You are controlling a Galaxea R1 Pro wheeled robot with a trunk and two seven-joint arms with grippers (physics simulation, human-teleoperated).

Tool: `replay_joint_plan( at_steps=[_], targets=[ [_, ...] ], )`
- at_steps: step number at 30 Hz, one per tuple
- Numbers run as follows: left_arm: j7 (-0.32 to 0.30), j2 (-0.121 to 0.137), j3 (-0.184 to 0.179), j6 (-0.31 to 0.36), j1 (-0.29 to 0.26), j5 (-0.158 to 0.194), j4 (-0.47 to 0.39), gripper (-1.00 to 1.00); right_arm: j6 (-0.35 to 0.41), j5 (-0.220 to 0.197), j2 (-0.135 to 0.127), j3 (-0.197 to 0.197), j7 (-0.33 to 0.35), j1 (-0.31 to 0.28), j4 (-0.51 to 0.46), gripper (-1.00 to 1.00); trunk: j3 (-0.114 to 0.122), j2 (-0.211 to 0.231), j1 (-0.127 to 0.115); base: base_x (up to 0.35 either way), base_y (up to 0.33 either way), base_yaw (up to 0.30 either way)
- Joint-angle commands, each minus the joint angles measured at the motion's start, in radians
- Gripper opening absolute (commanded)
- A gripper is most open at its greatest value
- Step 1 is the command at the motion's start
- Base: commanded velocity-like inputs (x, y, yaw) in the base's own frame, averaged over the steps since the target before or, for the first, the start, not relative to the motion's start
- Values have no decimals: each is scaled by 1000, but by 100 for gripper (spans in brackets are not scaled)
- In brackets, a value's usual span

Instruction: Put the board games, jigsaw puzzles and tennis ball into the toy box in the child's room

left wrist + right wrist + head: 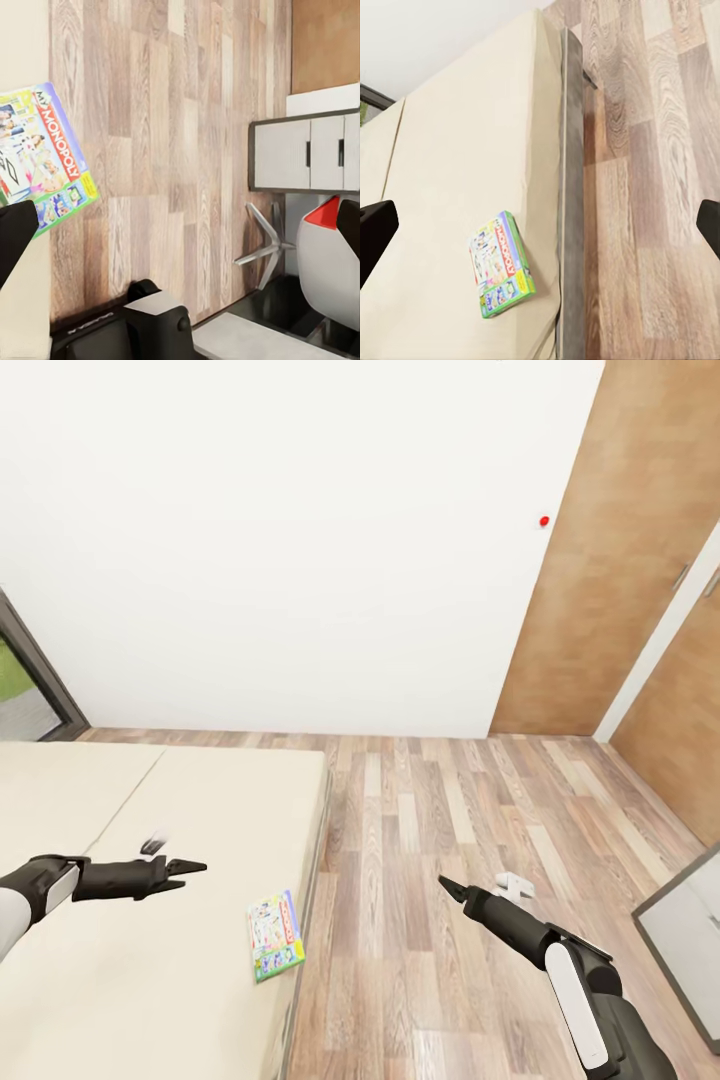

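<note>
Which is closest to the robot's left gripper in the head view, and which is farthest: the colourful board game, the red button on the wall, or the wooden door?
From the left gripper:
1. Board game: nearest, lying on the bed by its edge, toward the robot's right.
2. Red button: farther, on the white wall across the room.
3. Wooden door: farthest, just beyond the button, though its near edge is close to it.

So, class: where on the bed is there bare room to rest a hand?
The bed is bare from the wall end down to the left gripper. The one taken spot is by its floor-side edge, where the board game lies. The right gripper hangs over the floor.
</note>
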Motion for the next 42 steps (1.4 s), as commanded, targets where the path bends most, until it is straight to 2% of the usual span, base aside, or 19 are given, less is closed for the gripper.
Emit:
replay_joint_plan(
  at_steps=[1, 16, 27, 42],
  targets=[
    [-3, 0, 8, 8, 0, -9, 0, 100, 7, -4, 0, -2, 2, -1, -1, 100, 0, -2, 1, 0, 0, 134],
    [-2, 0, 9, 8, 3, -9, 0, 100, 8, -3, 0, -3, 1, -1, 0, 100, 21, -2, 1, 0, -70, 162],
    [-1, 0, 9, 8, 4, -9, 0, 100, 8, -4, -1, -3, 2, -1, 0, 100, 23, -2, 1, 0, -31, 47],
    [-4, 0, 9, 6, 4, -8, 0, 100, 8, -4, -1, -3, 3, -1, 0, 100, 23, -2, 1, 38, -64, 165]
  ],
)
